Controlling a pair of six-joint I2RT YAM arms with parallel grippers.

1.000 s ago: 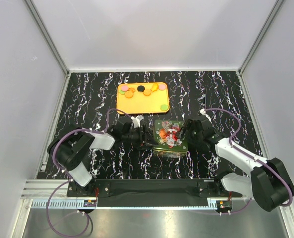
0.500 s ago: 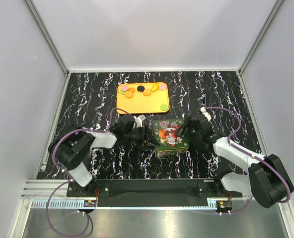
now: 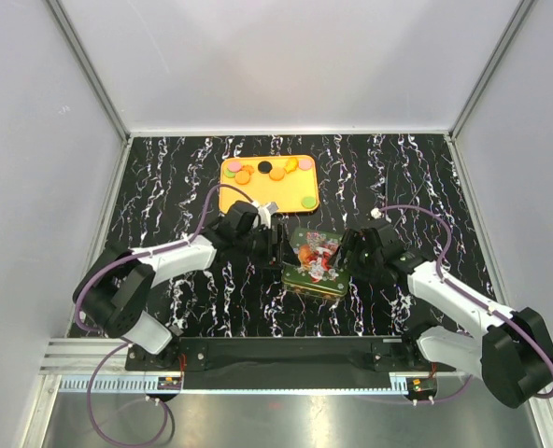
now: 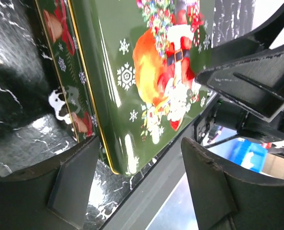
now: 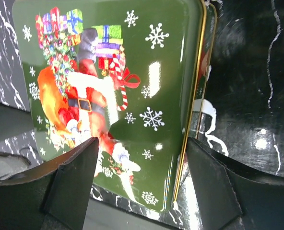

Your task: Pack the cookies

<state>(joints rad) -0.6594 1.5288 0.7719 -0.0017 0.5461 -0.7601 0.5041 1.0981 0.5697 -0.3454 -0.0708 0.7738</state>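
The cookies [image 3: 276, 173], small orange, black, pink and green discs, lie on an orange tray [image 3: 267, 196] at the far middle of the table. A green Christmas tin [image 3: 316, 263] with a Santa lid sits closed in front of the tray. My left gripper [image 3: 276, 245] is open at the tin's left side. In the left wrist view [image 4: 141, 141] a corner of the tin [image 4: 132, 72] lies between its fingers. My right gripper [image 3: 351, 250] is open at the tin's right side. In the right wrist view [image 5: 142, 140] its fingers straddle the lid [image 5: 132, 72].
The table top [image 3: 164, 187] is black marble-patterned, walled by white panels on the left, far and right sides. A metal rail [image 3: 276, 355] runs along the near edge by the arm bases.
My left arm has stretched forward and its gripper has moved a little farther from the bases. The tin has shifted and turned slightly. My right gripper stays by the tin's right side.
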